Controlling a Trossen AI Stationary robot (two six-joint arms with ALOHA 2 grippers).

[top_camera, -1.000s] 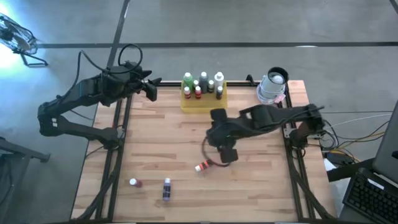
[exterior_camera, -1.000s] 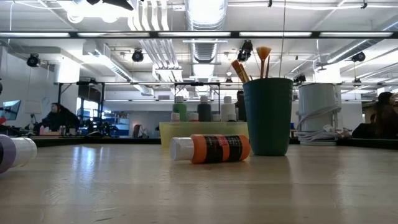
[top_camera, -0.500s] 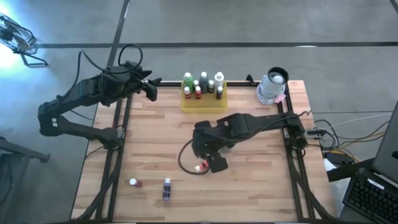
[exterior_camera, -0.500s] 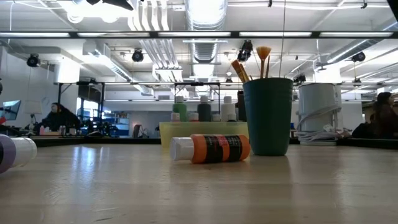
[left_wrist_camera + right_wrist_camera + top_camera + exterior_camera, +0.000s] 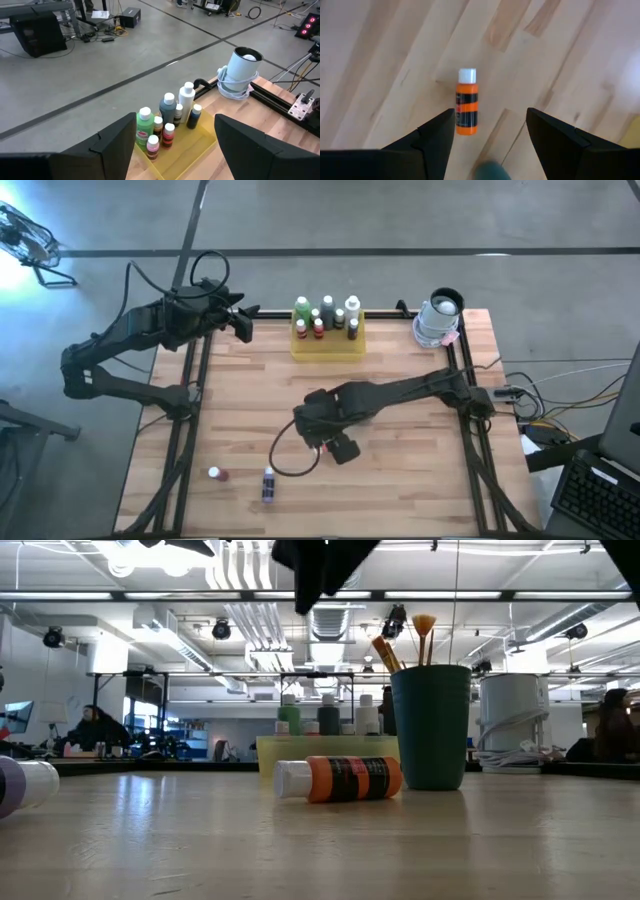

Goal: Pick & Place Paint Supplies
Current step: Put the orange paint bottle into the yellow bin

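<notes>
The right gripper (image 5: 322, 442) hung over the middle of the table (image 5: 420, 490), fingers spread and empty, directly above an orange bottle (image 5: 466, 103) lying on its side on the wood. In the right wrist view the bottle sat nearer one finger (image 5: 438, 137) than the other, not centred in the gap, with its white cap pointing away from the camera. The step in hand looked like the approach for a pick.

To do it well, the gripper likely needed a small sideways shift first, so the bottle's body lay midway between the fingers. The fingers already seemed to stand either side of the bottle's long axis, which suits closing across its round body. A grip on the labelled body rather than the cap would probably hold best. Because the bottle could roll, a straight, slow descent with both fingers meeting it together seemed wise; a one-sided touch might push it away.

The tray (image 5: 330, 346) at the far edge already held several upright bottles (image 5: 169, 122), so the drop would need a free spot there. Two more bottles (image 5: 268, 484) lay near the front edge. The left gripper (image 5: 243, 326) waited spread wide and empty beside the table's far left corner.
</notes>
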